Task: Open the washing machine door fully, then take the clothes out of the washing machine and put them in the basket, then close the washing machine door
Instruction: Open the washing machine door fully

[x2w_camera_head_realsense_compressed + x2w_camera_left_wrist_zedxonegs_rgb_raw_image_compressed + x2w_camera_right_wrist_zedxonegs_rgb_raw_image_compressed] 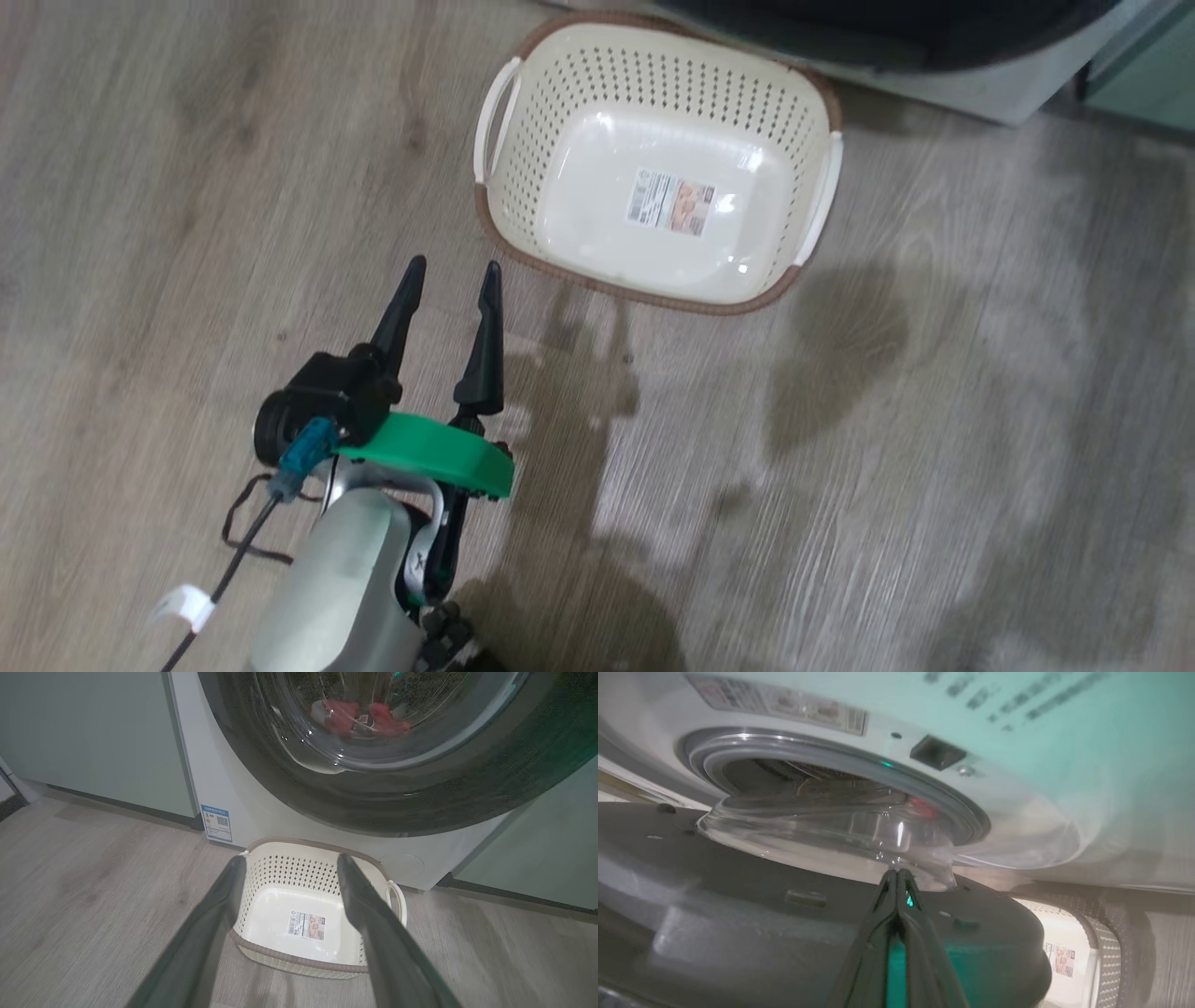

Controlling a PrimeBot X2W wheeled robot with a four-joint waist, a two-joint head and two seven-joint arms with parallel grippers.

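Left gripper [454, 271]: fingers spread wide, holding nothing and touching nothing. In the head view it sits at lower left of the frame, above the wood-grain floor [934, 467], with its tips pointing towards the basket [644, 294] at upper centre. In the left wrist view the two fingers frame the basket, which stands empty on the floor just in front of the washing machine [233, 793].

Right gripper [896, 872]: fingers pressed together, nothing between them. In the right wrist view its tips lie at lower centre, against the edge of the clear bowl window on the inner face of the washing machine door [784, 896]; actual contact cannot be confirmed.

The door stands ajar, with the grey gasket and latch socket exposed. The clothes [345, 716] lie inside the drum, red behind the window at upper centre of the left wrist view.
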